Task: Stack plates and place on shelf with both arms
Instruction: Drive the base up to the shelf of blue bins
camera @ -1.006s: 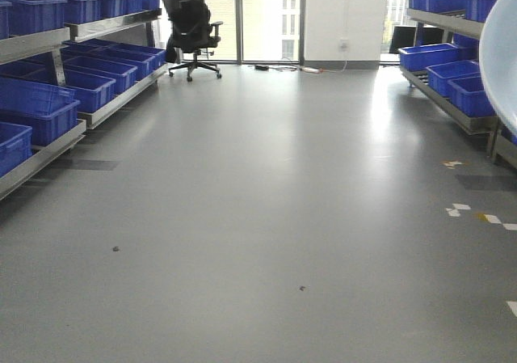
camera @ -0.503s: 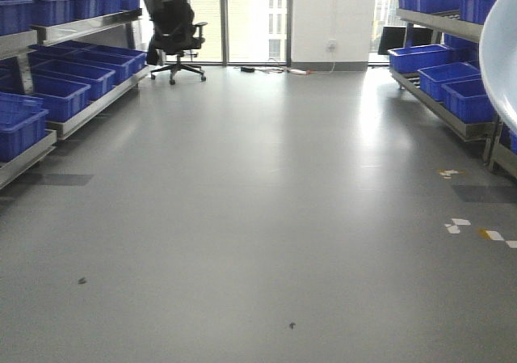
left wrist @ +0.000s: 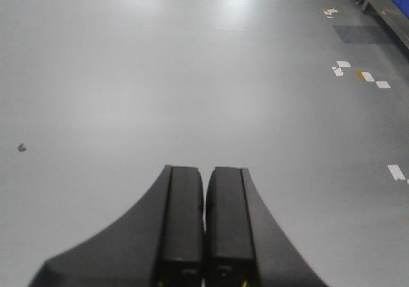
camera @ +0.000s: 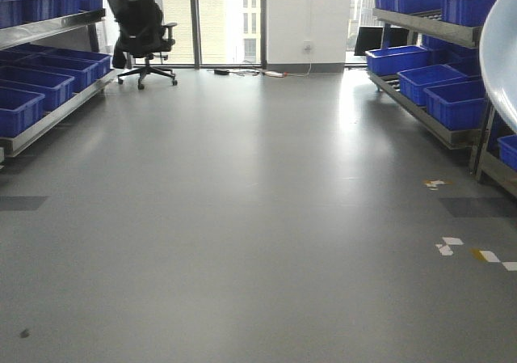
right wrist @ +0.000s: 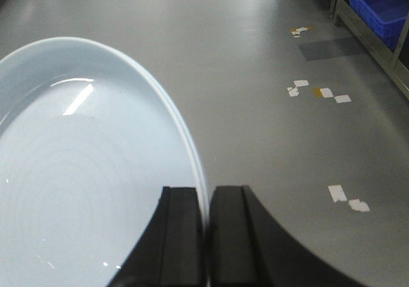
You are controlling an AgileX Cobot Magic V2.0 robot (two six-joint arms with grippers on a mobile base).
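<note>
While tight on plate [right wrist: 83,185] rim, right claw [right wrist: 206,201] over floor [right wrist: 268,57].

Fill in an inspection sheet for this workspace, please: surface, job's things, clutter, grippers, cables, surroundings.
Surface: smooth grey floor.
Job's things: one round glossy white plate, held by its rim; second not seen.
Clutter: white and yellow tape scraps; small dark speck.
Grippers: right gripper shut on the plate; left gripper shut, empty.
Cables: loose cable on floor near windows.
Surroundings: metal shelves with blue plastic bins both sides; black office chair.
</note>
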